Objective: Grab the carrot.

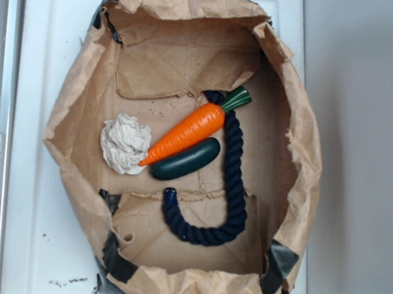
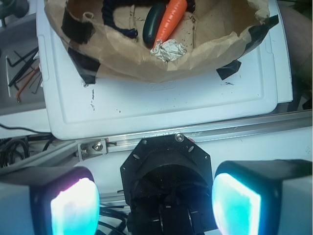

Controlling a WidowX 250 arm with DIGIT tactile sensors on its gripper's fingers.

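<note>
The glossy orange plastic carrot is lying diagonally inside the crumpled brown paper bag, touching the dark green cucumber toy. The fingers are standing wide apart, well outside the bag's rim.

The paper bag sits on the tray and holds everything. Inside, the carrot lies diagonally: the cucumber toy touches it along its lower side, the crumpled paper ball sits just beside its tip, and the rope curves down from its stem.
</note>
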